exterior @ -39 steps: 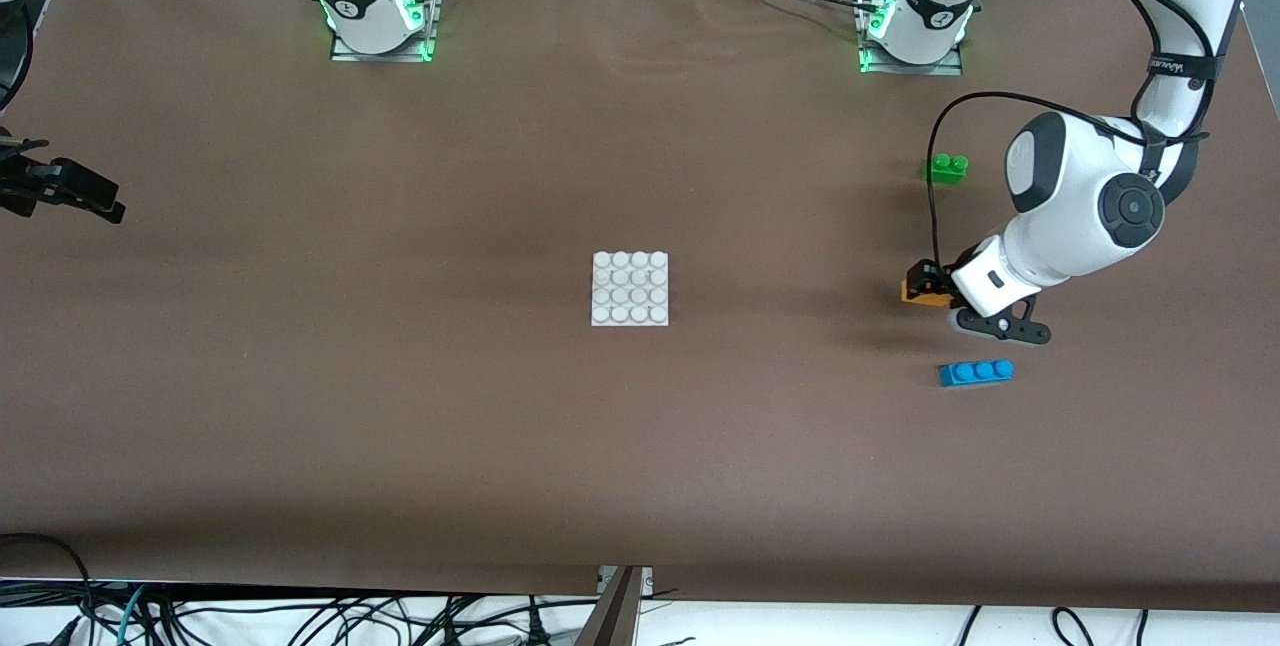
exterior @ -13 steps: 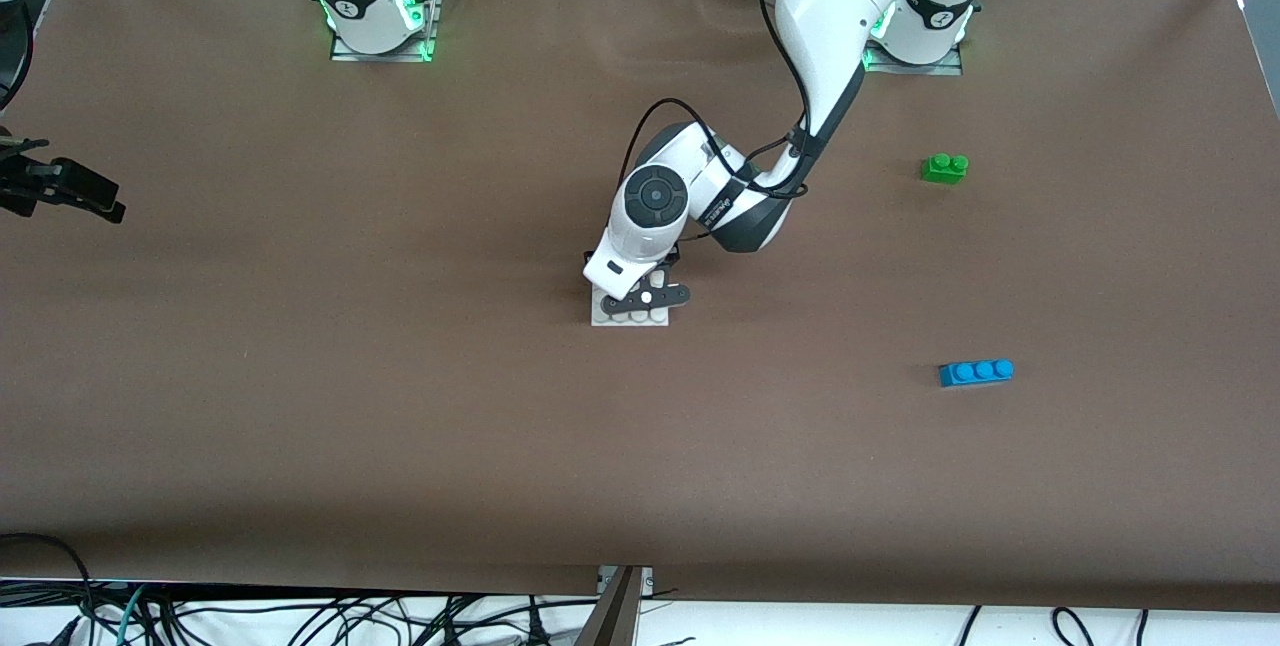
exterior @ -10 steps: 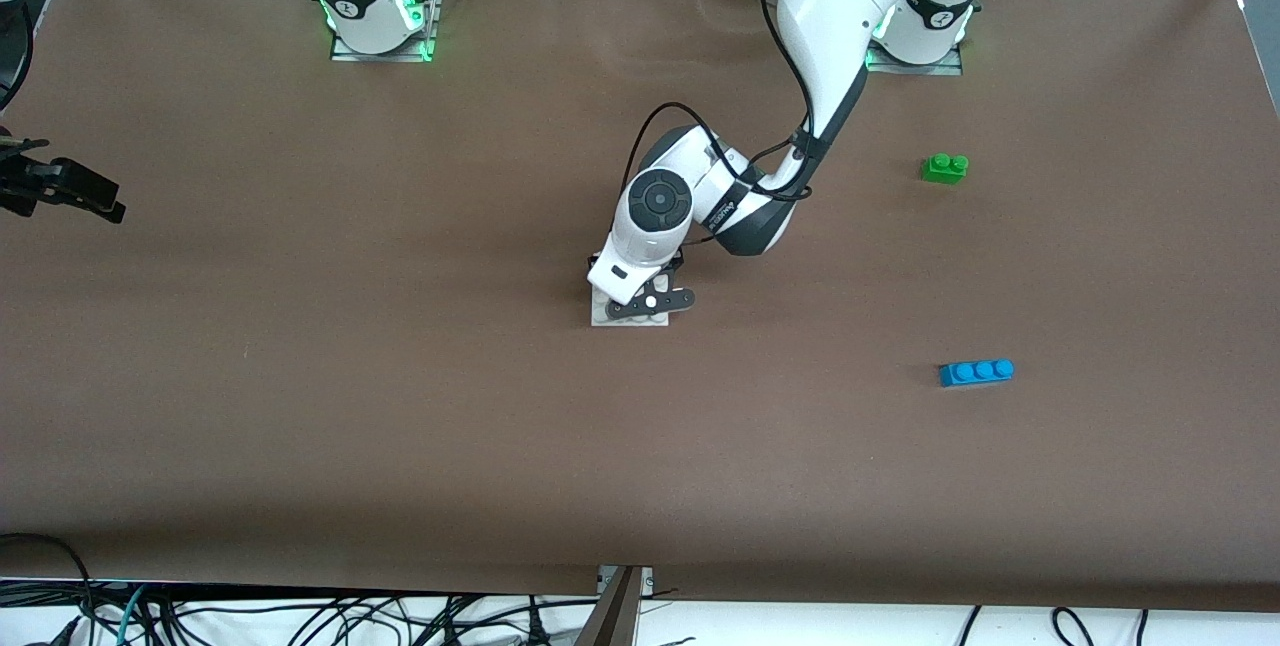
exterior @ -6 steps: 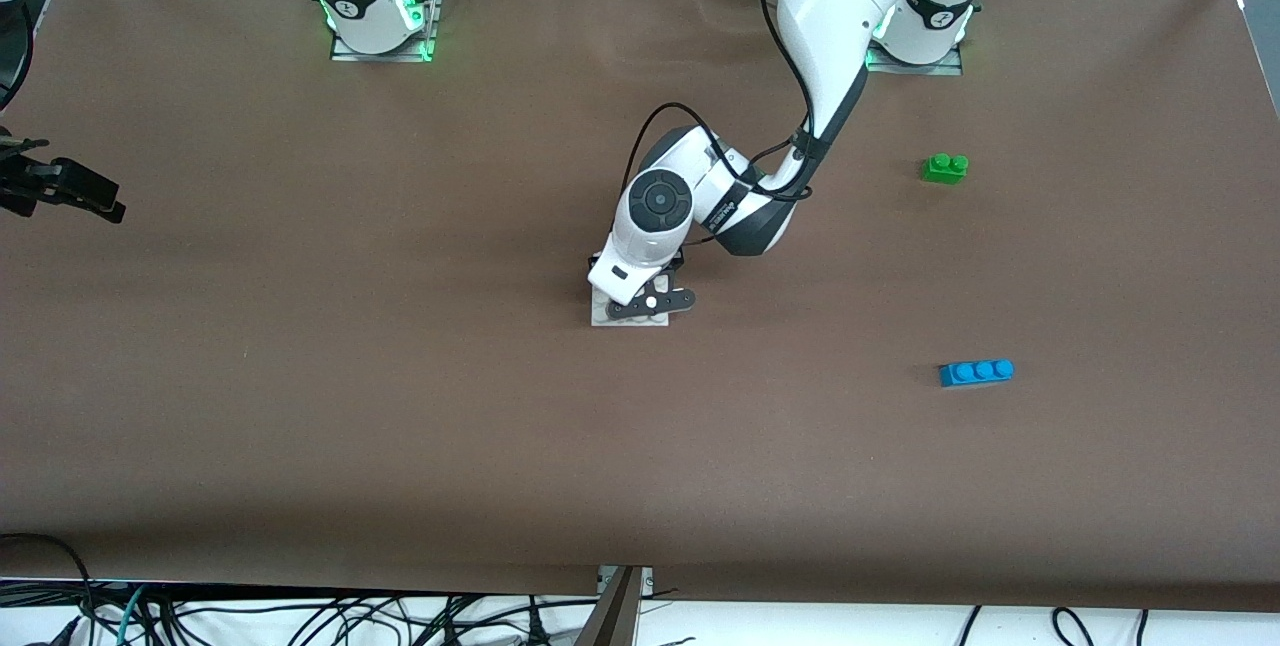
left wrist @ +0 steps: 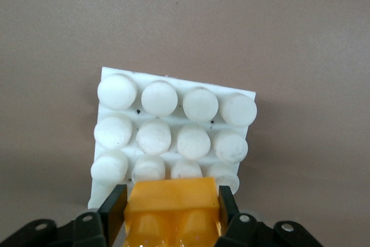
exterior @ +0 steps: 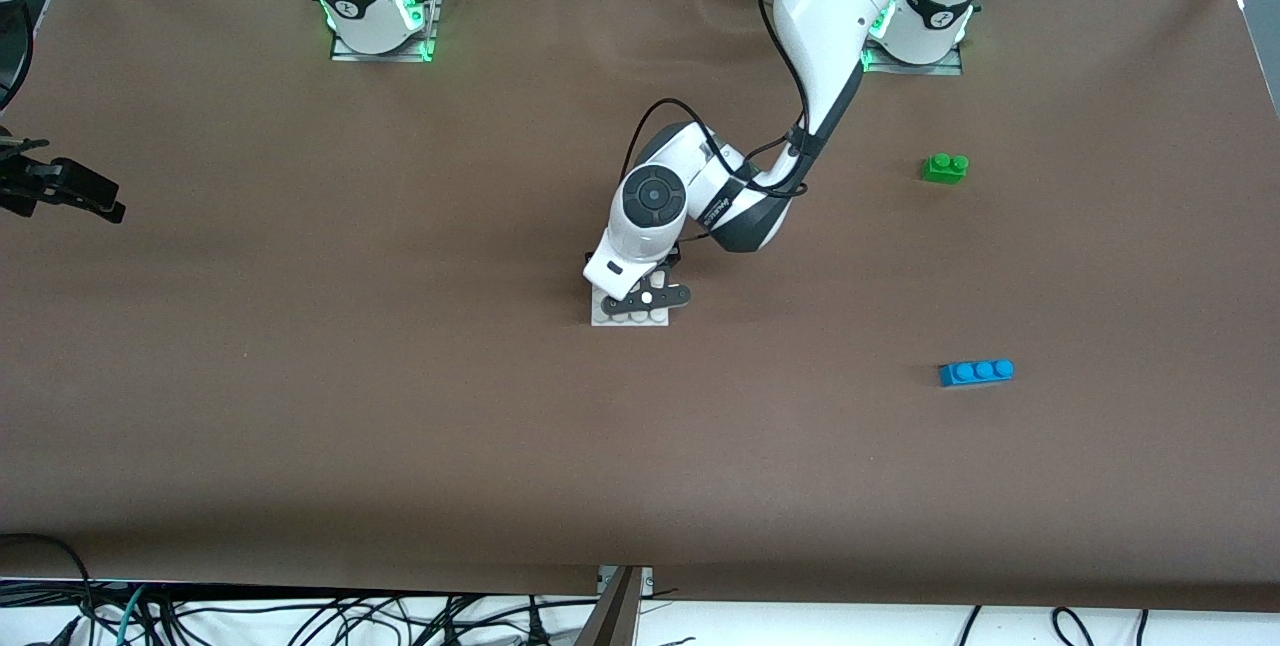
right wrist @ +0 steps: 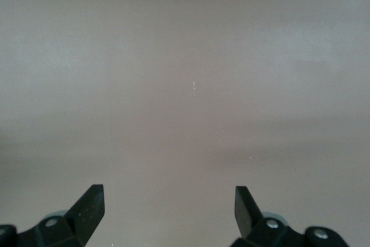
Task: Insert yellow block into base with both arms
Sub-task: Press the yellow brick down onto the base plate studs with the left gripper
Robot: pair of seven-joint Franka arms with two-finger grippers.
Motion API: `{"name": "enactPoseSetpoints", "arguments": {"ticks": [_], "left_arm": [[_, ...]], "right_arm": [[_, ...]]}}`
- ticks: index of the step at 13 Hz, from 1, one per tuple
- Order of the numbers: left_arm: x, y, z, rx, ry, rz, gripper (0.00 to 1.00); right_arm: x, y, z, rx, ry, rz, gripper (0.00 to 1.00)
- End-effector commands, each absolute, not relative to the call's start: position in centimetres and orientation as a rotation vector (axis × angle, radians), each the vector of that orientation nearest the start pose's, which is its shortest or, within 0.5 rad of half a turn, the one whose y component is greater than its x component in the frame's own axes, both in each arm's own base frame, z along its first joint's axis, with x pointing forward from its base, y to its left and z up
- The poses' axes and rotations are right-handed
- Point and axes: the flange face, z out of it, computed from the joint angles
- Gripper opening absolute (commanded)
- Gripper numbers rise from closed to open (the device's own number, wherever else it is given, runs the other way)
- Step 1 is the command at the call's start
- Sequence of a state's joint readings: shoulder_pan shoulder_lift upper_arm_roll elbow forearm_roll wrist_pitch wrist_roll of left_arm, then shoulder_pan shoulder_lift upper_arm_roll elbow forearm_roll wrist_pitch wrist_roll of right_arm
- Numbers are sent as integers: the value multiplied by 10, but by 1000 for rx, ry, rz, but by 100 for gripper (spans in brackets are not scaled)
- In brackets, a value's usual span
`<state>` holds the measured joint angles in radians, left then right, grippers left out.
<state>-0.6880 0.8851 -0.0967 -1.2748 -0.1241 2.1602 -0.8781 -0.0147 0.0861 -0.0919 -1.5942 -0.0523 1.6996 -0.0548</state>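
Note:
My left gripper is shut on the yellow block, with a black finger pressed to each of its short sides. The block sits at the edge row of studs of the white base; I cannot tell whether it is seated on them. In the front view the left gripper is down over the base in the middle of the table and its hand hides the block. The right arm waits, its gripper open at the right arm's end of the table, over bare mat.
A green two-stud brick and a blue three-stud brick lie toward the left arm's end of the table, the blue one nearer to the front camera. The left arm's black cable loops above its wrist.
Three seconds ago the left gripper was at the yellow block between the green and blue bricks; it now holds it at the base. Over the last second the hand only shifted slightly.

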Motion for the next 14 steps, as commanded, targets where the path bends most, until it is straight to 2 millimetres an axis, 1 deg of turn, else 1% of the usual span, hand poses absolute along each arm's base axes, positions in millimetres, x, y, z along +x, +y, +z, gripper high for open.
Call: {"name": "enactPoseSetpoints", "arguments": {"ticks": [1, 3, 8, 11, 12, 13, 14], "left_arm": [[544, -521, 201, -3223, -306, 204, 0], [548, -516, 201, -3227, -255, 196, 0], [552, -511, 198, -3222, -253, 191, 0], [550, -512, 195, -3218, -246, 197, 0], [547, -515, 192, -3216, -243, 201, 15], [545, -517, 190, -3213, -241, 204, 33], [543, -518, 189, -3213, -236, 204, 44]], "right_arm": [[586, -67, 581, -3206, 76, -17, 100], [586, -68, 581, -3206, 79, -19, 100], [586, -68, 581, -3206, 79, -19, 100], [586, -68, 581, -3206, 79, -19, 100], [586, -68, 581, -3206, 79, -19, 100], [586, -68, 581, -3206, 78, -22, 100], [586, -68, 581, -3206, 78, -22, 100]]}}
